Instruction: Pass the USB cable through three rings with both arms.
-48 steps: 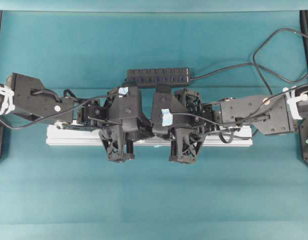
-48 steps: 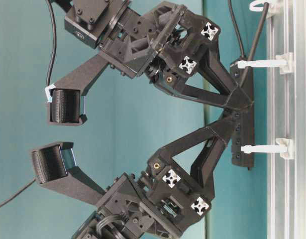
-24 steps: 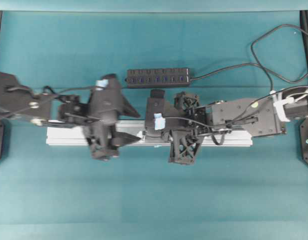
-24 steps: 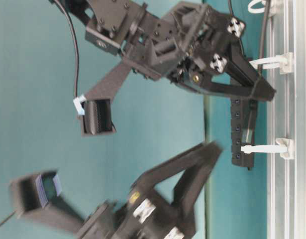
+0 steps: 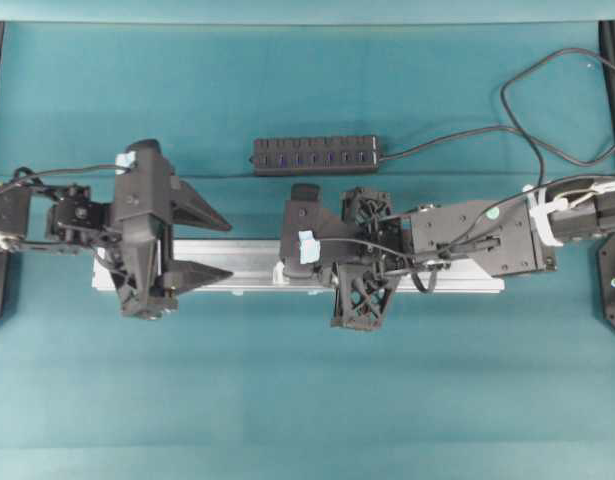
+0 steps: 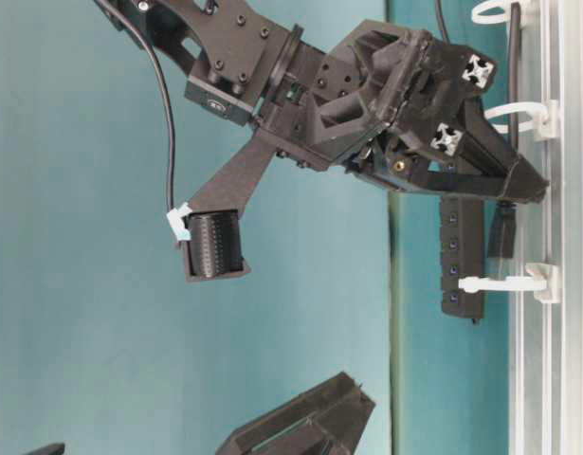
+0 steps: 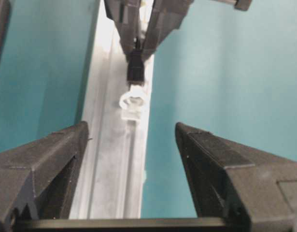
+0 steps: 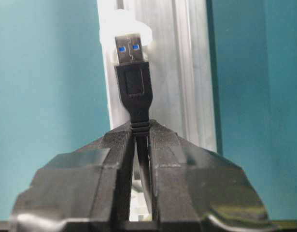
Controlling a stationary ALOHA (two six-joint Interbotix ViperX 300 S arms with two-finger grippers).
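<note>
My right gripper [image 8: 141, 128] is shut on the black USB cable just behind its plug [image 8: 131, 72], whose metal tip points at a white ring [image 8: 125, 29] on the rail. In the table-level view the plug [image 6: 502, 237] sits between the nearest ring [image 6: 504, 282] and the second ring [image 6: 519, 116]. The cable [image 6: 514, 57] runs on up the rail towards the third ring [image 6: 495, 11]. My left gripper [image 5: 212, 245] stands open and empty over the rail's left end. It faces a ring [image 7: 131, 101] and the plug [image 7: 135, 67] beyond.
The silver rail [image 5: 437, 280] lies across the middle of the teal table. A black multi-port hub [image 5: 315, 155] sits behind it, its own cable looping to the back right. The right arm's body covers the rail's right half.
My left gripper has opened and drawn back to the left along the rail, away from the right gripper. The right gripper, still shut on the cable, has moved a little lower.
</note>
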